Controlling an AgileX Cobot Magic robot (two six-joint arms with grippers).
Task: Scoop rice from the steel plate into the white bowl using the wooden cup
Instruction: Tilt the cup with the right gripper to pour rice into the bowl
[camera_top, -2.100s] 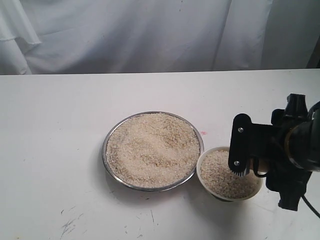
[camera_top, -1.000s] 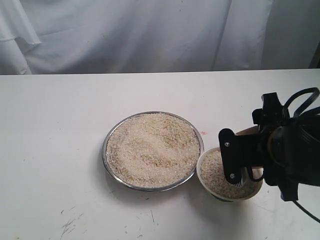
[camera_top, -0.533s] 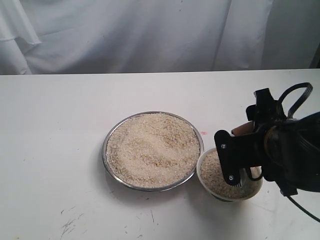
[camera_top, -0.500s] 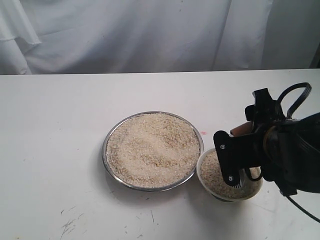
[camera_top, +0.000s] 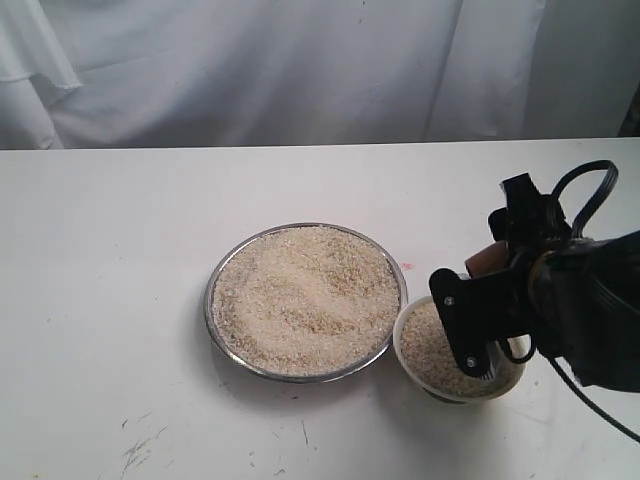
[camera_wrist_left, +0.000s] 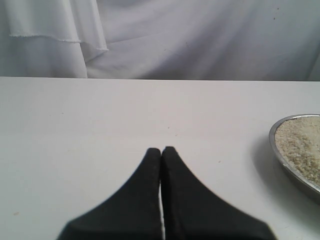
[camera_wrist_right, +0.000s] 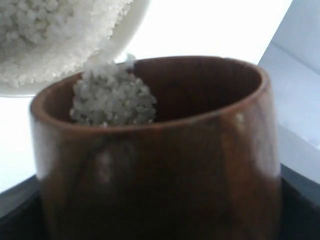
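Observation:
The steel plate (camera_top: 212, 305) sits mid-table, heaped with rice (camera_top: 300, 295). Touching its right side is the white bowl (camera_top: 401, 352), also filled with rice (camera_top: 428, 345). My right gripper (camera_top: 488, 335) hangs over the bowl, shut on the wooden cup (camera_top: 482, 260), which is tipped toward the bowl. In the right wrist view the cup (camera_wrist_right: 165, 160) fills the frame with a clump of rice (camera_wrist_right: 112, 97) at its lip, just under the bowl's rim (camera_wrist_right: 131, 35). In the left wrist view my left gripper (camera_wrist_left: 161, 150) is shut and empty over bare table, with the plate's edge (camera_wrist_left: 280, 159) off to one side.
A white cloth hangs behind the table's far edge. A small pink mark (camera_top: 406, 266) lies by the plate, and dark scuffs (camera_top: 135, 450) mark the front left. A black cable (camera_top: 590, 180) loops above the right arm.
The right arm has rolled and swung in over the bowl, tipping the cup toward it. Over the last half second it has only shifted slightly. Plate and bowl have not moved.

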